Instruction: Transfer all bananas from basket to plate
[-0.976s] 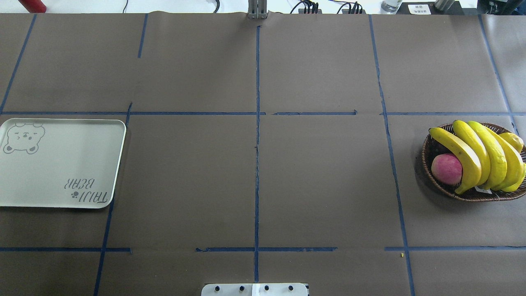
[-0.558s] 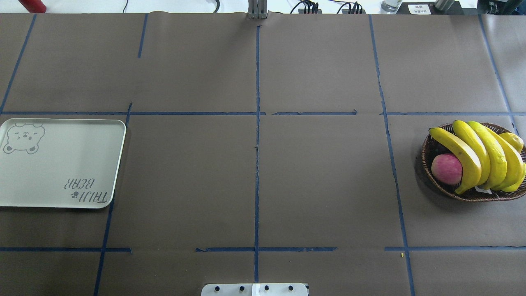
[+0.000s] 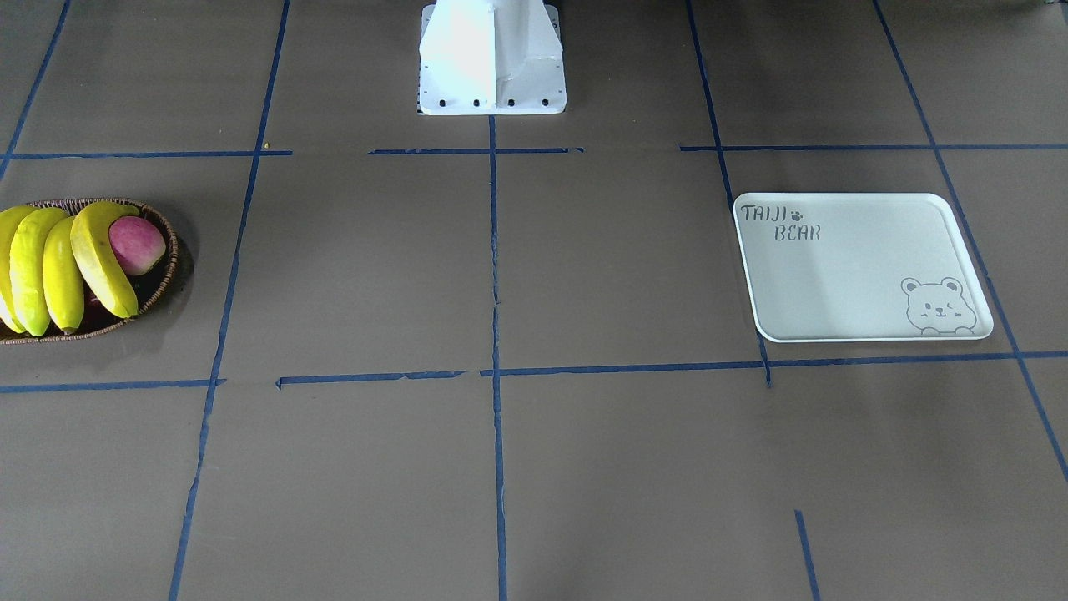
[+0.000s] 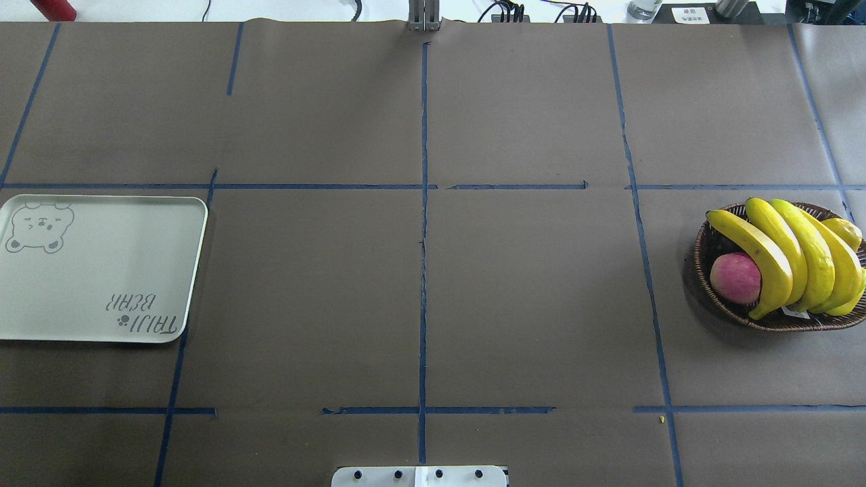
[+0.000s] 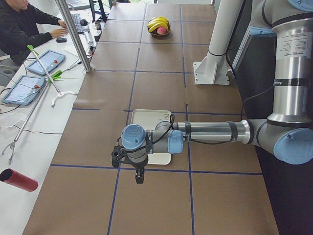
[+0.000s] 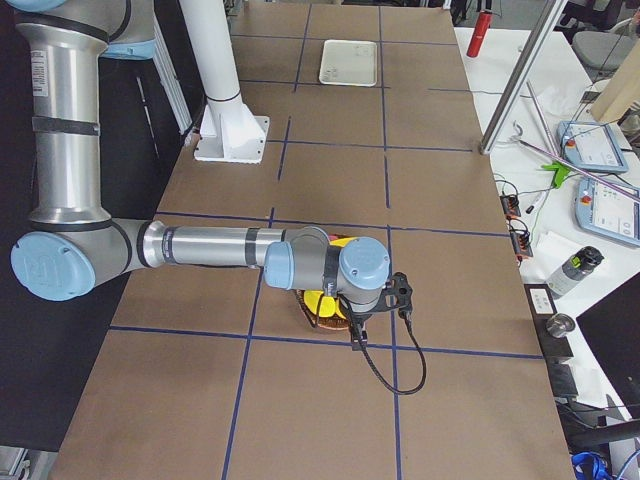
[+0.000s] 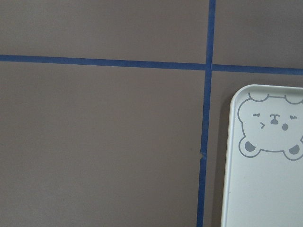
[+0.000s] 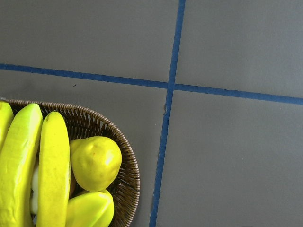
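Four yellow bananas (image 4: 788, 253) lie side by side across the brown wicker basket (image 4: 703, 237) at the table's right. They also show in the front view (image 3: 50, 263) and the right wrist view (image 8: 42, 175). The off-white bear plate (image 4: 101, 270) lies bare at the left; its bear corner shows in the left wrist view (image 7: 265, 189). My left gripper (image 5: 139, 177) hangs over the plate's outer end, my right gripper (image 6: 355, 340) over the basket's outer end. Both show only in the side views, so I cannot tell whether they are open or shut.
A pink-red apple (image 4: 735, 277) and rounder yellow fruits (image 8: 94, 163) share the basket. The robot's white base (image 3: 492, 58) stands at mid-table. A red cylinder (image 5: 18, 179), tablets and an operator (image 5: 24, 24) are along the far side.
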Tool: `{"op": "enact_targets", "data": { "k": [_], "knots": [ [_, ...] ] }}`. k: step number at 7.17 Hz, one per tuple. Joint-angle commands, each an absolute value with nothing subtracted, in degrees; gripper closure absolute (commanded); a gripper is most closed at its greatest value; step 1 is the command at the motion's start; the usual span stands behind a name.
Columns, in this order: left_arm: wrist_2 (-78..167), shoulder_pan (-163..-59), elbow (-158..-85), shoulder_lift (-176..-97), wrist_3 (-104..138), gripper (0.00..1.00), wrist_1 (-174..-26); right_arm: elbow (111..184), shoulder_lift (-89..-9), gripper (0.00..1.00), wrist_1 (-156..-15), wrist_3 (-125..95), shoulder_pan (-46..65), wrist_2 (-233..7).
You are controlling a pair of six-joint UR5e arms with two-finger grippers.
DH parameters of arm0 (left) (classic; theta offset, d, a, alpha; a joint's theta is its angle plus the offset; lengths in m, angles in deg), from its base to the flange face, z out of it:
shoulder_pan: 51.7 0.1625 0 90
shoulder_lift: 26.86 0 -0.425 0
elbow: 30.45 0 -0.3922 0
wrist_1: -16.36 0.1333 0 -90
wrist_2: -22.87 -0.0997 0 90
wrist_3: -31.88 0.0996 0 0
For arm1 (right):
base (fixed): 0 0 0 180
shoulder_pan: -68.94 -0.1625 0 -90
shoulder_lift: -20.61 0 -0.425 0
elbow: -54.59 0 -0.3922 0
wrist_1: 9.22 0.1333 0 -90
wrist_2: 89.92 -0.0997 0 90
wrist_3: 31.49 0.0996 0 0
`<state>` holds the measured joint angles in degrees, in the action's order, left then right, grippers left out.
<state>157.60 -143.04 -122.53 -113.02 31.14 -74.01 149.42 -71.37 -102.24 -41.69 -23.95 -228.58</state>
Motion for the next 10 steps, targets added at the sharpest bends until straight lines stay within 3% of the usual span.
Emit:
{"op": "enact_targets", "data": {
  "k": [1,5,10],
  "knots": [
    [157.60,-143.10,-122.56,-112.91,31.18,0.00,-74.25,149.86,-70.70,0.00,-102.12,-41.77,-23.88,-231.31],
    [157.78,-143.19,-124.49,-112.73,31.18,0.00,-74.17,156.97,-70.71,0.01,-97.84,-26.50,-17.13,-234.07],
    [159.01,-143.19,-125.11,-112.91,29.69,0.00,-75.04,156.98,-74.04,0.01,-68.44,5.68,-4.57,-232.67]
  ]
}}
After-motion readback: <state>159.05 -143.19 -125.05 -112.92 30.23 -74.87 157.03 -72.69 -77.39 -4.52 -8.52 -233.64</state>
